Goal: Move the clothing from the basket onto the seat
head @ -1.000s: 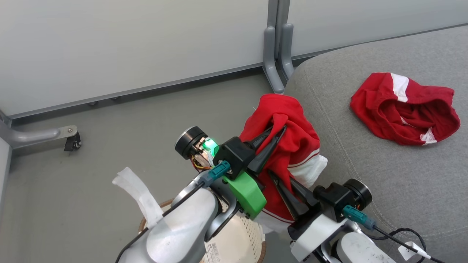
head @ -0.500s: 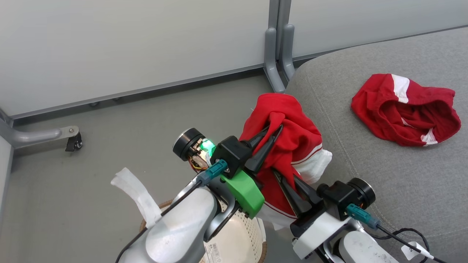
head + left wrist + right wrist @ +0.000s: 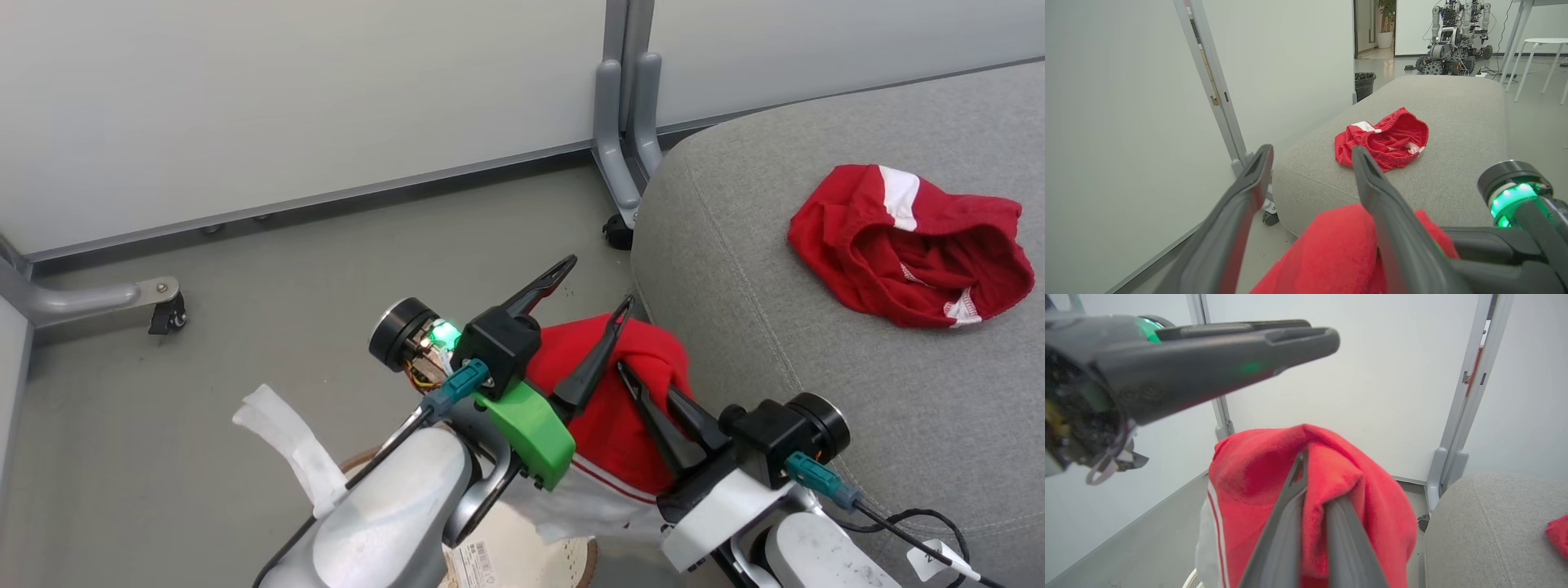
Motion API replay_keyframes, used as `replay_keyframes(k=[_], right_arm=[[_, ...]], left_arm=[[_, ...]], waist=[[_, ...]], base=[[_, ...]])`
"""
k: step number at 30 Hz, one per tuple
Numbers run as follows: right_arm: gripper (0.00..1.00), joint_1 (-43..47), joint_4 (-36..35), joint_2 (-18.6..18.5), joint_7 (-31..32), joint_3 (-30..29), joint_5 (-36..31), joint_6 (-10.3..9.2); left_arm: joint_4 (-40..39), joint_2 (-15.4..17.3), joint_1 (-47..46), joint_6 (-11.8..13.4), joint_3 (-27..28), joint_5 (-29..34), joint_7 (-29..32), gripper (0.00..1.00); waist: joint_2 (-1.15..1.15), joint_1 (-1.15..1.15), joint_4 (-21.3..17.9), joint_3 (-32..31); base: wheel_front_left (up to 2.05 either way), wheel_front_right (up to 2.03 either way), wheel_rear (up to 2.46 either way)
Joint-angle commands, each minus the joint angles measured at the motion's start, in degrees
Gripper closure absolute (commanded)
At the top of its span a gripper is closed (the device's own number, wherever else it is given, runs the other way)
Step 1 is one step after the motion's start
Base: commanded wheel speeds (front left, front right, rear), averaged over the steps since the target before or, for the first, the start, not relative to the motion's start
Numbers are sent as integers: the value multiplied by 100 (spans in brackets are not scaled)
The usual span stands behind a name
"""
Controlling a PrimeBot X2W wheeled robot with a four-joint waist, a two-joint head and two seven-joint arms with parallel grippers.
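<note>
Grey floor and pale partition panels surround the seat (image 3: 816, 343), where red shorts (image 3: 906, 249) lie well back from its left edge. Left end effector (image 3: 597, 282) gapes wide, empty. Right end effector (image 3: 629, 376) pinches a red garment (image 3: 604, 425), hanging just off that edge, above the basket (image 3: 589, 563).
</note>
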Motion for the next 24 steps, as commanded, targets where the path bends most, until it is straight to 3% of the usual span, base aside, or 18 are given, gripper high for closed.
replay_keyframes(k=[1, 16, 24], right_arm=[[100, 48, -48, -18, -19, -35, -53, -10], [100, 208, -288, 7, -19, -397, -242, -10], [100, 310, -594, 100, -19, -831, -444, -10]], left_arm=[[-1, 66, 103, 56, 42, -46, -7, 0], [-320, 583, 915, 552, 410, -274, -216, 0], [-536, 775, 1362, 896, 614, -302, -476, 0]], waist=[[0, 0, 0, 2], [0, 0, -94, 76], [0, 0, -537, 266]], base=[[0, 0, 0], [0, 0, 0], [0, 0, 0]])
